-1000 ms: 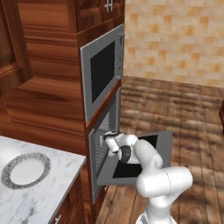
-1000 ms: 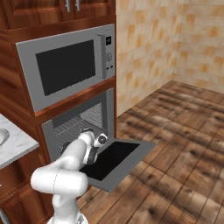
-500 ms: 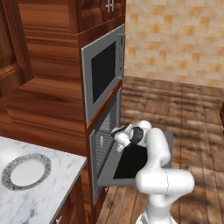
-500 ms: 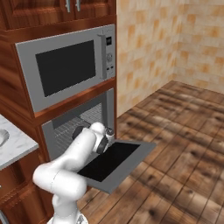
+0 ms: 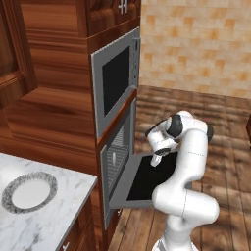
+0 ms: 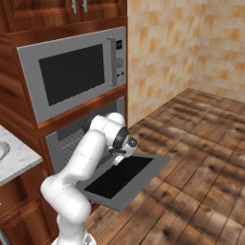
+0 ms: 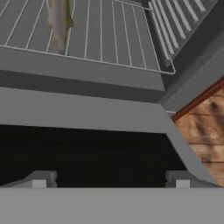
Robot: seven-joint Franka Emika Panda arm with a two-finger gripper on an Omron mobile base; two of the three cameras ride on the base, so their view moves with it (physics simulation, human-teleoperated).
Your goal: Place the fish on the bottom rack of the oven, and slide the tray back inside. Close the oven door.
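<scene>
Fish placed; rack and door pending

Our gripper stands wide and empty above the oven door. The fish lies on the bottom rack; a hasty push may roll it off.

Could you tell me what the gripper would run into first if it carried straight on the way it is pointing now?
Most likely the open oven door: the open gripper looks down at its dark glass and grey frame. Beyond lies the bottom rack with the fish on it. Depth is hard to judge here.
</scene>
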